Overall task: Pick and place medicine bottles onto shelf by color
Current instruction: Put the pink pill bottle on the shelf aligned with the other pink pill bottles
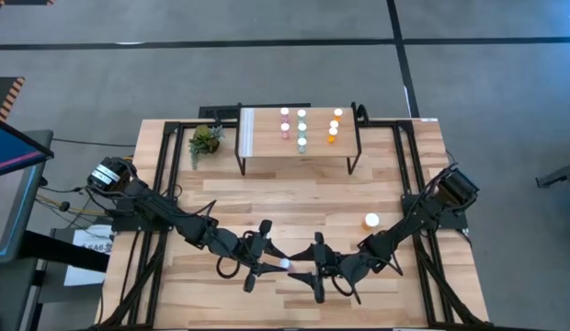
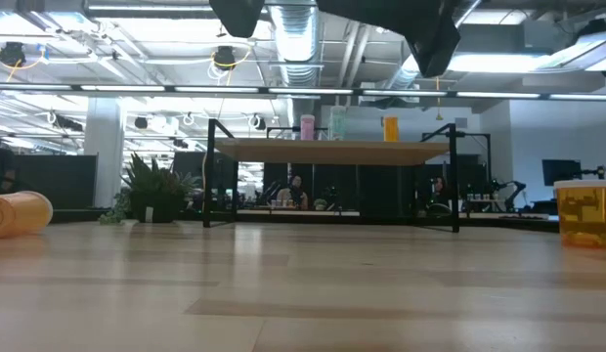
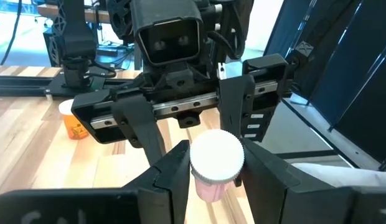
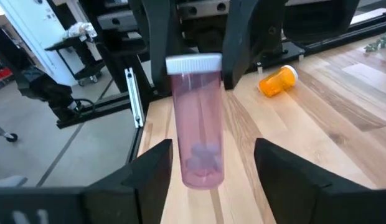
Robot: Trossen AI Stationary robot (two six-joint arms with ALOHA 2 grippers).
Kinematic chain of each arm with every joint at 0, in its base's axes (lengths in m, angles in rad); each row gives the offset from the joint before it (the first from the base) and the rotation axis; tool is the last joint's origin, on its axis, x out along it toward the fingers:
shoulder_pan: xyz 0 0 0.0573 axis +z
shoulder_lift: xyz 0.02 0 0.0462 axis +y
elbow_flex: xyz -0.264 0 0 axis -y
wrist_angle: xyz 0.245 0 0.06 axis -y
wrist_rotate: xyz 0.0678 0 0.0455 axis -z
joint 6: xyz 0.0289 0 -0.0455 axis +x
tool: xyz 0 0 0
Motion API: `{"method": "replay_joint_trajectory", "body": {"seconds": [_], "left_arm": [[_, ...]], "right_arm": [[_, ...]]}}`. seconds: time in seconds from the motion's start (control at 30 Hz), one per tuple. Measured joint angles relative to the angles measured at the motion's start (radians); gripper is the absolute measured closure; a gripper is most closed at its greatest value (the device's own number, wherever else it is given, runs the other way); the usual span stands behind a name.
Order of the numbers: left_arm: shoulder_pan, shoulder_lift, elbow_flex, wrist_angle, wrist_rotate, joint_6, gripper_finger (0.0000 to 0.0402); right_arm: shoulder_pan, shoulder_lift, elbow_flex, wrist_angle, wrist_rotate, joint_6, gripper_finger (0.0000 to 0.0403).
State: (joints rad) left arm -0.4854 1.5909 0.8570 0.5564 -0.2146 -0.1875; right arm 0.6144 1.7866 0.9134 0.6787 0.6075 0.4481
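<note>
Meeting above the bench's front edge, near its middle, both arms share one pink bottle (image 4: 198, 124). Its long axis stands steeply between them, white cap toward the left tool (image 3: 208, 177), which is clenched on the cap end; the body slants down toward the right tool (image 4: 208, 165), whose fingers stand released either side of the clear pink body, not touching. Left arm therefore carries it. Far off, the shelf (image 1: 299, 138) near the back edge holds sorted bottles
</note>
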Motion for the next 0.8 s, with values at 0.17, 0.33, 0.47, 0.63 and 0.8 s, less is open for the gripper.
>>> {"method": "replay_joint_trajectory", "body": {"seconds": [0.17, 0.33, 0.47, 0.63, 0.8], "left_arm": [[0.0, -0.001, 0.0, -0.006, 0.0, -0.001, 0.0291], [0.0, -0.001, 0.0, -0.009, 0.009, -0.006, 0.0291], [0.013, -0.002, 0.0, -0.009, 0.012, -0.007, 0.0291], [0.048, -0.009, 0.0, -0.03, 0.021, -0.017, 0.0291], [0.118, -0.057, 0.0, -0.122, 0.032, -0.05, 0.0291]], "right_arm": [[0.0, 0.0, 0.0, -0.05, -0.004, 0.026, 0.0149], [0.008, -0.056, 0.0, -0.215, -0.034, 0.112, 0.0149], [0.029, -0.107, 0.0, -0.318, -0.027, 0.153, 0.0149], [0.05, -0.15, 0.001, -0.404, 0.0, 0.149, 0.0149], [0.056, -0.195, 0.0, -0.589, 0.031, 0.21, 0.0149]]}}
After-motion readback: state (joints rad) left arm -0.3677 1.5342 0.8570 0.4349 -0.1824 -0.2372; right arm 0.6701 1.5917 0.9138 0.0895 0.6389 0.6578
